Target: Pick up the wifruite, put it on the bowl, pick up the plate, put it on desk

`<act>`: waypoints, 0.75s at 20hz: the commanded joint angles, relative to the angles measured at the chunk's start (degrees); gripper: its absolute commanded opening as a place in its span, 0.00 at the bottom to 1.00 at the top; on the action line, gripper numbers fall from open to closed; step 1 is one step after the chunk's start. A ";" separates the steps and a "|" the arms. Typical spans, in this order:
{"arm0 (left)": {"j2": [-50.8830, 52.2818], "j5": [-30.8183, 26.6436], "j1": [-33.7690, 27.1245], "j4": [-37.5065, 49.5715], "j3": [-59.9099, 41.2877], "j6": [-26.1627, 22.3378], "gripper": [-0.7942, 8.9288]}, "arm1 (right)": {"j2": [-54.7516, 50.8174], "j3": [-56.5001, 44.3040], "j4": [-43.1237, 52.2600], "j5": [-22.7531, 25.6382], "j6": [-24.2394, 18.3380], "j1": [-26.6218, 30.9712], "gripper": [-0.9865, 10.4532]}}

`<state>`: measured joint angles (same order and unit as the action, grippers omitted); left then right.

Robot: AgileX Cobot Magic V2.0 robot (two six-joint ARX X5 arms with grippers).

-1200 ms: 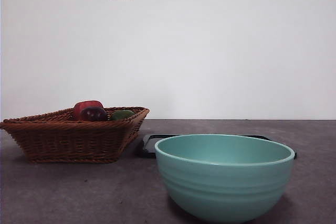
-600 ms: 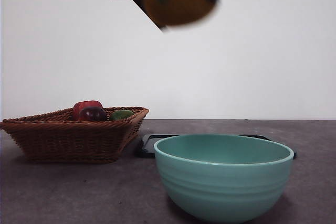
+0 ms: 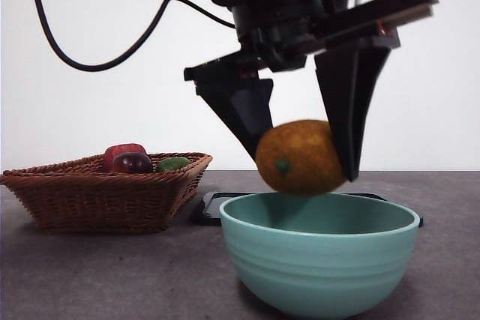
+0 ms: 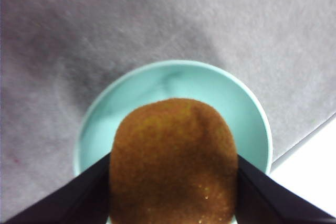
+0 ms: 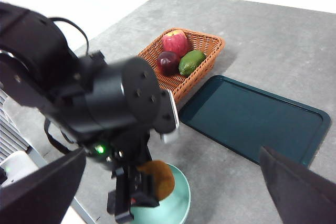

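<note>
While the fruit hangs over the bowl, one vertical relation governs the release.
Left of frame: basket [image 3: 105, 191] with the dark red fruit [image 3: 133, 162] and green fruit [image 3: 174, 163], side by side.
Centre: left gripper [image 3: 304, 157] pinches the wifruite [image 3: 298, 157] by its sides; the wifruite sits directly below the wrist, just above the bowl [image 3: 321, 260] opening.
Wifruite look: round, orange-brown, dull speckled skin.
Behind bowl: plate [image 5: 254, 121], a dark teal tray on the desk [image 3: 97, 275].
Right gripper [image 5: 173, 182]: spread, empty, waiting high.
</note>
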<state>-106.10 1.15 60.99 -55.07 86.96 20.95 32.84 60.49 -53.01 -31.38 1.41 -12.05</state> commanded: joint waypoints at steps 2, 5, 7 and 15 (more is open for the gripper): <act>-2.86 -0.39 1.40 -0.20 1.22 -0.28 0.33 | 0.35 0.85 0.42 -0.13 0.07 -0.24 0.57; -4.52 -0.39 1.73 -0.28 1.22 -0.26 0.33 | 0.35 0.85 0.42 -0.13 0.07 -0.24 0.57; -5.84 -0.39 1.77 -0.66 1.22 -0.31 0.33 | 0.35 0.85 0.42 -0.13 0.07 -0.24 0.57; -9.33 -0.33 1.77 0.48 1.22 -0.98 0.33 | 0.35 0.85 0.39 -0.13 0.07 -0.24 0.57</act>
<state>-113.67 1.17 62.02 -54.81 86.96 20.45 32.84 60.49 -53.01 -31.38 1.39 -12.05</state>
